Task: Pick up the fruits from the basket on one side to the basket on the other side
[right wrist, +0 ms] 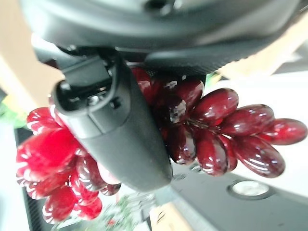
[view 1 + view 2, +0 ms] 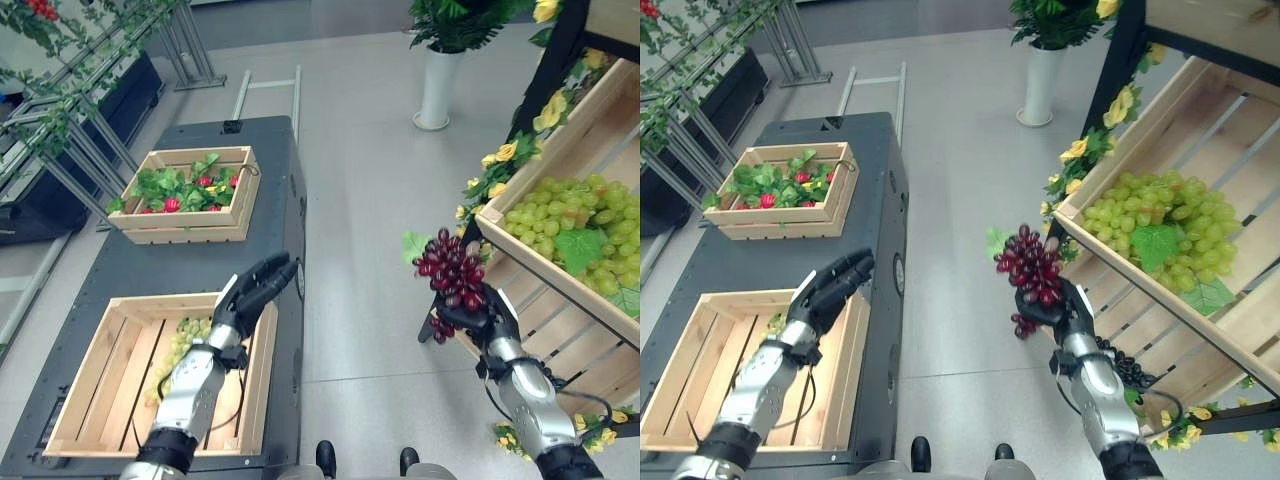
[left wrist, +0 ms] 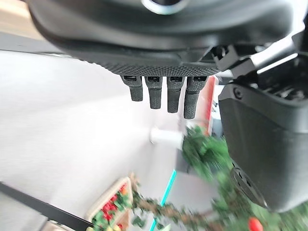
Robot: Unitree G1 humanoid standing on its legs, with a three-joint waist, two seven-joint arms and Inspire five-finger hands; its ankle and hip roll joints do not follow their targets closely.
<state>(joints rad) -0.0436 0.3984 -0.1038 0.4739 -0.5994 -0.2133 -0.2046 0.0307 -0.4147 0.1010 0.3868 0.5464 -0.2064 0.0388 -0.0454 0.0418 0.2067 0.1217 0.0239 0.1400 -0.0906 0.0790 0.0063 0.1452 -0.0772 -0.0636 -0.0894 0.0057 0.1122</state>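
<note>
My right hand (image 2: pixel 492 318) is shut on a bunch of dark red grapes (image 2: pixel 452 268), held in the air over the floor just left of the slanted wooden crate (image 2: pixel 560 160) on the right-hand stand. In the right wrist view the red grapes (image 1: pixel 226 130) bulge out around the thumb (image 1: pixel 115 130). That crate holds a heap of green grapes (image 2: pixel 560 220). My left hand (image 2: pixel 252 295) hovers open, fingers straight, above the right wall of the near wooden crate (image 2: pixel 100 370) on the dark table. A bunch of green grapes (image 2: pixel 180 345) lies in that crate.
A second wooden crate (image 2: pixel 190 228) with leaves and red fruit (image 2: pixel 172 205) sits further back on the dark table (image 2: pixel 270 160). A lower slatted crate (image 2: pixel 570 340) sits under the right stand. A white vase with a plant (image 2: pixel 438 85) stands on the floor behind.
</note>
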